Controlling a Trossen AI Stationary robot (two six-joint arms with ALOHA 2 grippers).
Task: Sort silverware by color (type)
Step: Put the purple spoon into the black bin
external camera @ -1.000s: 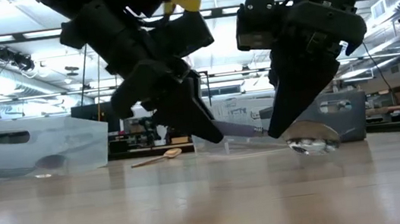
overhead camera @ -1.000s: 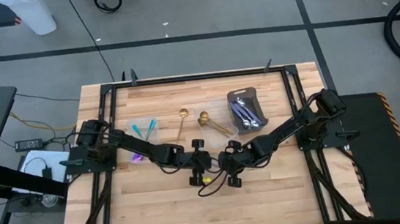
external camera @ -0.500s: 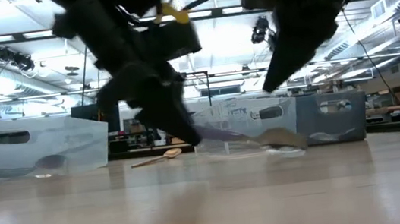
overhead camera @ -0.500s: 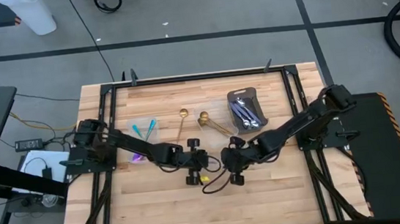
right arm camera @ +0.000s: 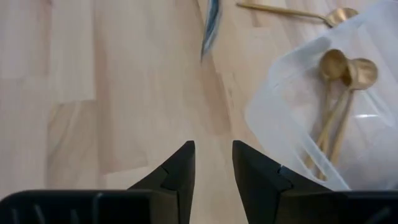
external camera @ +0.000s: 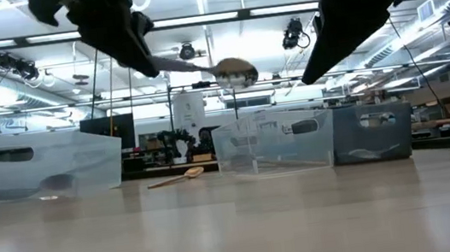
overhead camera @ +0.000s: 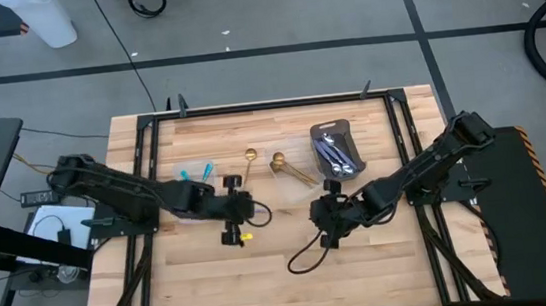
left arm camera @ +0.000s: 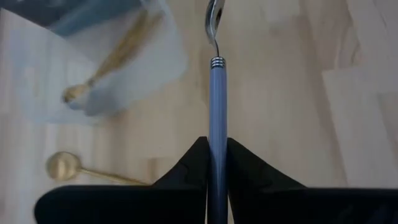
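The wooden table (overhead camera: 285, 272) is the biggest thing here. Two dark arms reach in over it, one from each side.

Near the back on the right sits the dark grey tray (overhead camera: 332, 127) with silver spoons (overhead camera: 334, 154) lying in it. A clear box (external camera: 274, 141) stands near the middle with gold spoons (right arm camera: 339, 68) inside. Another clear box (external camera: 45, 169) stands on the left side, and teal handles (overhead camera: 195, 173) show there from above. One gold spoon (overhead camera: 247, 168) lies flat on the wood between the boxes.

The left gripper (left arm camera: 217, 158) is up in the air, left of the middle of the table. Its two fingers are squeezed tight on the blue-handled spoon (left arm camera: 217, 112). The handle runs straight out from between the fingers, and the shiny bowl sits at the far end, away from the gripper. In the low view the blue-handled spoon hangs high above the wood, higher than the tops of the boxes.

The right gripper (right arm camera: 213, 165) is lifted up too, right of the middle. Its fingers stand apart with bare wood showing between them, and nothing is in them. The clear box with the gold spoons is just beside it.
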